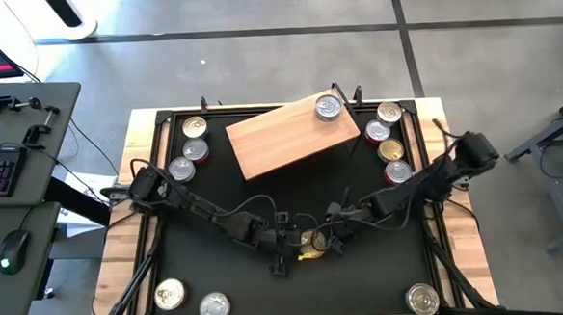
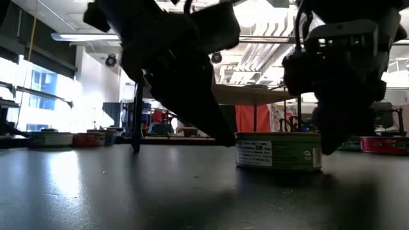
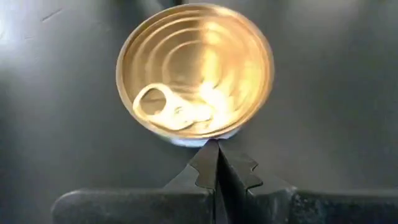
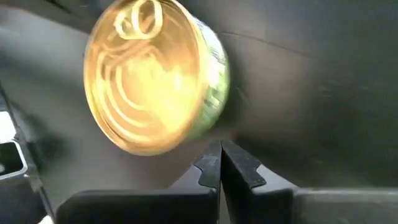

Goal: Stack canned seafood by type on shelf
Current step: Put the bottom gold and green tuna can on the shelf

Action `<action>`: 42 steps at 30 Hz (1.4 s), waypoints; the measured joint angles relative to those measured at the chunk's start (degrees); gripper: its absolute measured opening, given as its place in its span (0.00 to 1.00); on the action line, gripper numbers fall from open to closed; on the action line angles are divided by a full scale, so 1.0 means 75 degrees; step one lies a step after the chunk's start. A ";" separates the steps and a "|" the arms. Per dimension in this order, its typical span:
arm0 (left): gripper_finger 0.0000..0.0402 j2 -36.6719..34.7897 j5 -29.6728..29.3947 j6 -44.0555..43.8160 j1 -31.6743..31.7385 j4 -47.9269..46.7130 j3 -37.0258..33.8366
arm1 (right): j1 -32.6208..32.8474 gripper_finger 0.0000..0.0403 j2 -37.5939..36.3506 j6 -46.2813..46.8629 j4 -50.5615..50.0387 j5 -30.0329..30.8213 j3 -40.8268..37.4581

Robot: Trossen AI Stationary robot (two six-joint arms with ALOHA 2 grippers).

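Observation:
A gold-lidded tin with a green label [image 1: 312,241] stands flat on the black table mat, near its middle. My left gripper [image 1: 294,244] comes at it from the table's left, slanting down, fingers shut. My right gripper [image 1: 334,234] comes from the right, also slanting down and shut. In the low view the tin [image 2: 278,150] sits between the two dark fingertips. The shelf [image 1: 281,143], a light-brown wooden block, lies at the far middle, with one silver-lidded tin [image 1: 328,107] standing on its right end. My left gripper's shut fingertips [image 3: 211,158] stand against the tin's rim and side wall [image 3: 198,140] on its left side. They slant down from the table's left. The tin rests flat on the mat. My right gripper's shut fingertips [image 4: 214,163] are right beside the tin's green side [image 4: 214,102] on its right; whether they touch it I cannot tell.
Three tins [image 1: 195,149] stand at the far left beside the shelf, and several more [image 1: 390,150] at the far right. Three tins lie along the near edge: two at the left [image 1: 170,294] and one at the right [image 1: 422,299]. A raised frame [image 1: 157,183] runs around the mat.

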 joint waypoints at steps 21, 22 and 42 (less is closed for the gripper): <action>0.00 -0.0739 -0.0212 0.0458 0.0147 -0.0272 0.0066 | -0.0001 0.00 0.0216 0.0256 0.0499 0.0334 -0.0006; 0.00 -0.0734 -0.0212 0.0463 0.0147 -0.0264 0.0066 | -0.0001 0.00 0.0216 0.0256 0.0498 0.0333 -0.0006; 0.00 -0.0571 -0.0212 -0.0083 0.0121 0.0271 -0.0643 | -0.0001 0.00 0.0213 0.0256 0.0607 0.0325 -0.0003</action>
